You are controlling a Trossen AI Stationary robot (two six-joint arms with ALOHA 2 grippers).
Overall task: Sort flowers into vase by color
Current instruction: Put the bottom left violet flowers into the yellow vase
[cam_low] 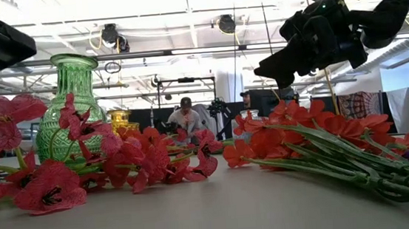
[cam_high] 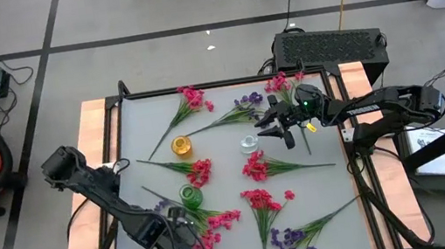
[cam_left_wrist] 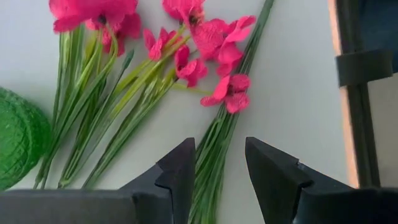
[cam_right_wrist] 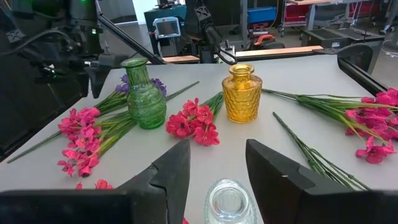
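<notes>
Pink and purple flowers lie scattered flat on the grey table (cam_high: 228,163). A green vase (cam_high: 191,195), a yellow vase (cam_high: 181,146) and a small clear vase (cam_high: 248,143) stand upright among them. At the near left my left gripper (cam_left_wrist: 221,168) points steeply down, open. Its fingers stand on either side of the green stem (cam_left_wrist: 214,152) of a pink sprig (cam_left_wrist: 217,50). Whether they touch it, I cannot tell. My right gripper (cam_right_wrist: 217,168) hangs open and nearly level above the table. The clear vase (cam_right_wrist: 229,202) stands just ahead of its fingertips, untouched.
More pink sprigs (cam_high: 260,200) and purple sprigs (cam_high: 289,243) cover the near right, with others (cam_high: 192,99) at the far side. The table's dark frame rail (cam_left_wrist: 354,124) runs close beside my left gripper. The green vase (cam_left_wrist: 18,143) stands close by. People (cam_low: 187,116) sit beyond the table.
</notes>
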